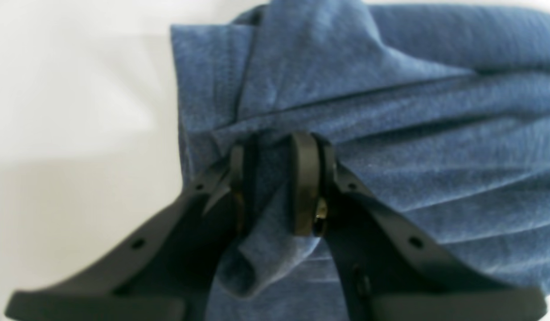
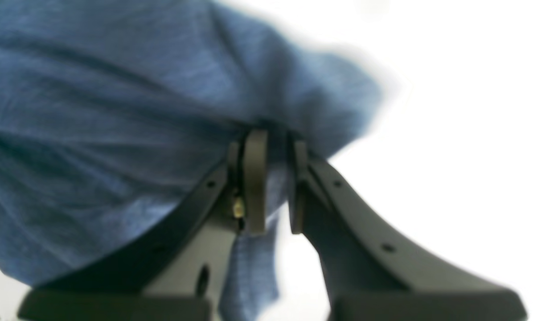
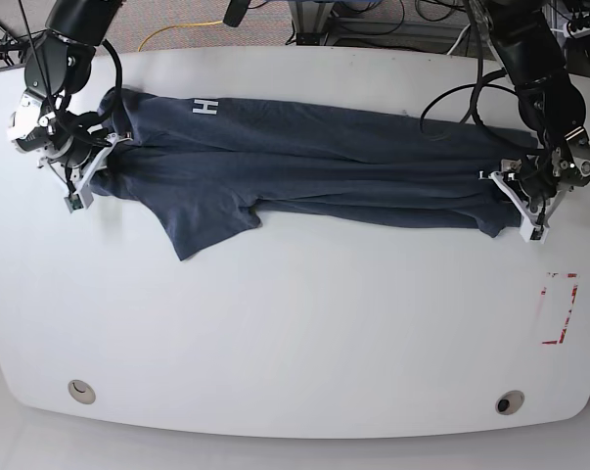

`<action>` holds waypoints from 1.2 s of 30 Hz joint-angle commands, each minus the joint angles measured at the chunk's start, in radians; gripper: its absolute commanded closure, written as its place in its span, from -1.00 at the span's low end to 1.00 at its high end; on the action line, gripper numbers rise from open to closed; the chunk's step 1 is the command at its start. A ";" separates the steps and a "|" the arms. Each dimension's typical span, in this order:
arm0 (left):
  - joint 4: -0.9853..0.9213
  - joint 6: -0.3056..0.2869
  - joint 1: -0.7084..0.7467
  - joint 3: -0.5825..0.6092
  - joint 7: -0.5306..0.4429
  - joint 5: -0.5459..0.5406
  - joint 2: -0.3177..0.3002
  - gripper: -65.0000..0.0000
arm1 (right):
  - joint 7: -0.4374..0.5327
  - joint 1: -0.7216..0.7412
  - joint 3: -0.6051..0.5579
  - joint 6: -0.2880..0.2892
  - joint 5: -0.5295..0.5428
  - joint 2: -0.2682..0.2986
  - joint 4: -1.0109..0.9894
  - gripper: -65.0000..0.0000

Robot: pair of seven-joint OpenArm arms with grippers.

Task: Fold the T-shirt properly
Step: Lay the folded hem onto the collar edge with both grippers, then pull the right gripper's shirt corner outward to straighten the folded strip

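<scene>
T-shirt [image 3: 314, 162] stretched between left pincer [image 1: 275, 187], right pincer [image 2: 275, 183].

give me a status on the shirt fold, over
Left gripper jaws shut on T-shirt edge. Right gripper likewise, other end. Shirt stretched across table, one sleeve trailing. Nothing in the way.

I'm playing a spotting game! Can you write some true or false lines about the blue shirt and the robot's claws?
1. The left gripper pinches the dark blue cotton T-shirt. True.
2. The right gripper is open and holds nothing. False: it is shut on the shirt's cloth.
3. White letters show on the shirt. True.
4. The shirt lies folded in a small square. False: it is stretched long across the white table.
5. A red outline is marked on the table. True.
</scene>
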 commanded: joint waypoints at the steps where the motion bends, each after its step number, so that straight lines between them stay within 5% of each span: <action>1: 0.005 -0.009 -0.002 -0.004 0.020 0.030 -0.014 0.65 | 0.002 0.034 0.003 0.000 0.014 0.010 0.066 0.67; 4: 0.005 -0.009 0.001 -0.004 0.020 0.030 -0.012 0.65 | -0.030 0.089 0.002 0.000 0.012 -0.016 0.066 0.27; 6: 0.005 -0.009 0.002 -0.004 0.020 0.030 -0.012 0.65 | -0.055 0.132 0.002 0.000 0.005 -0.030 0.065 -0.19; 10: 0.005 -0.012 0.006 -0.005 0.020 0.030 -0.012 0.65 | -0.061 0.189 0.002 0.000 0.003 -0.060 0.032 -0.63; 18: 0.048 -0.012 0.033 -0.005 0.020 0.030 -0.012 0.65 | 0.007 0.328 -0.109 0.000 0.003 -0.066 -0.219 -0.39; 25: 0.119 -0.012 0.062 -0.005 0.020 0.030 0.009 0.65 | 0.113 0.373 -0.195 0.000 0.003 -0.072 -0.374 -0.38; 36: 0.146 -0.012 0.067 -0.005 0.020 0.030 0.014 0.65 | 0.123 0.373 -0.244 0.000 0.002 -0.143 -0.397 -0.37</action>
